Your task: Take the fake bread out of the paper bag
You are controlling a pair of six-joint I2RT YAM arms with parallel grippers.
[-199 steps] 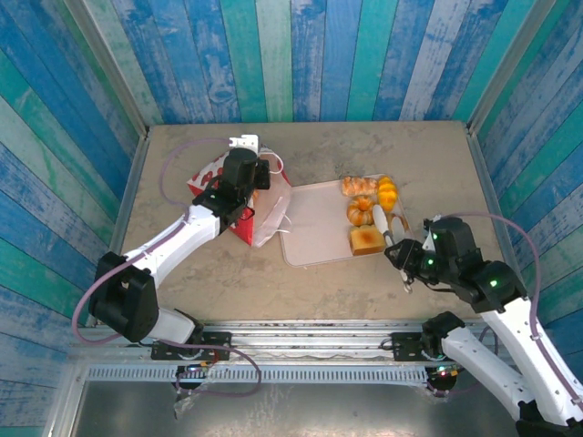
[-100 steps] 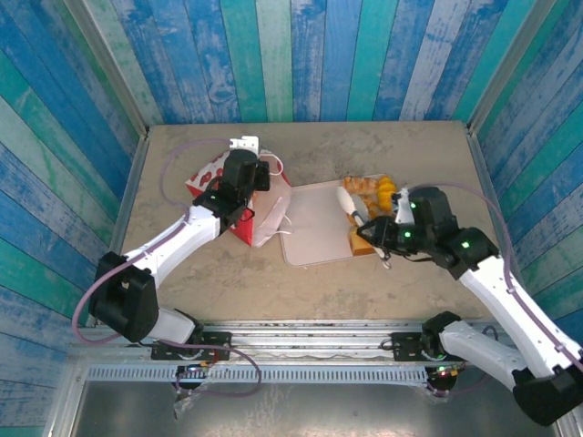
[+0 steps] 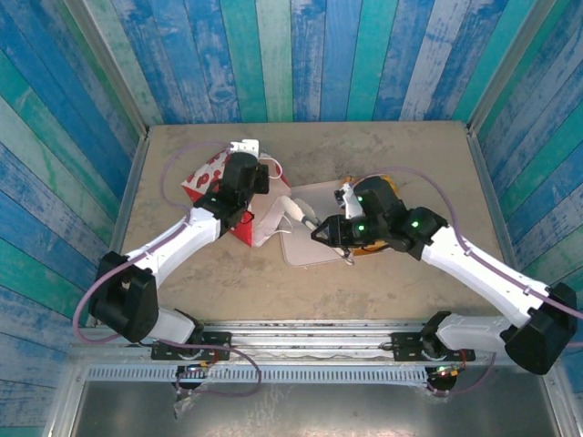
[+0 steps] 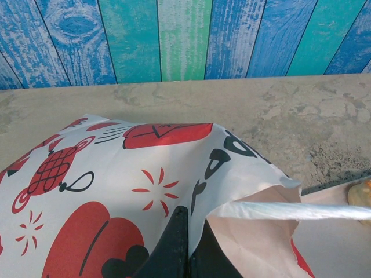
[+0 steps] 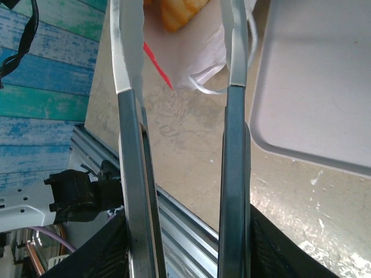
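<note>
The paper bag (image 3: 208, 173) lies tipped on the table's left half, red and white, with its mouth toward the tray. My left gripper (image 3: 244, 180) is shut on the bag's upper edge (image 4: 197, 191), its black fingers (image 4: 174, 243) pinching the paper. My right gripper (image 3: 321, 236) reaches left across the tray to the bag's mouth. Its long fingers (image 5: 128, 116) stand open and apart. A golden piece of fake bread (image 5: 179, 14) shows between them in the mouth, touching neither finger. More fake bread (image 3: 390, 187) lies on the tray, mostly hidden by my right arm.
A flat pale tray (image 3: 305, 246) lies mid-table, right of the bag; its corner (image 5: 324, 87) is beside my right fingers. A thin white bag handle (image 4: 290, 209) hangs across the mouth. Blue and green plank walls enclose the table; a metal rail (image 5: 191, 214) runs along the near edge.
My right arm has swung left from the tray's right front corner, across the tray, to the bag's mouth, its fingers narrowing a little. The left gripper and bag have stayed put.
</note>
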